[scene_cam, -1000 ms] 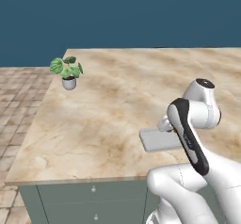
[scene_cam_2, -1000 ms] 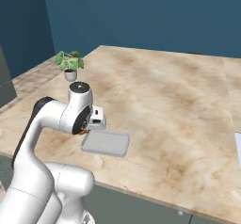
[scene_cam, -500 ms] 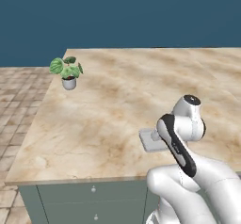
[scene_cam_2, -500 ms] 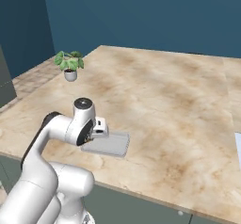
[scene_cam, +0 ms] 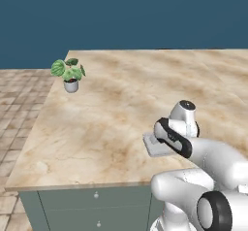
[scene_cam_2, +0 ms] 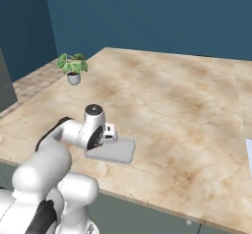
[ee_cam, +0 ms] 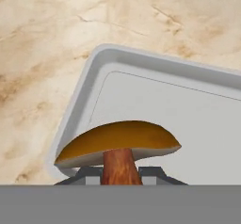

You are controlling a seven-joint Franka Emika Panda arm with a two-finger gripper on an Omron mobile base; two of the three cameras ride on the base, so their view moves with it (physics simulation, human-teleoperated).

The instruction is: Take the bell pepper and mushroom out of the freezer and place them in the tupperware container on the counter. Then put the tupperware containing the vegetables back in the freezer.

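Hand view | end effector pinches mushroom stem | orange-brown cap, over tupperware container

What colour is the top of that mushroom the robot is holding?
The mushroom cap is orange-brown, on a reddish-brown stem; the hand view shows it best.
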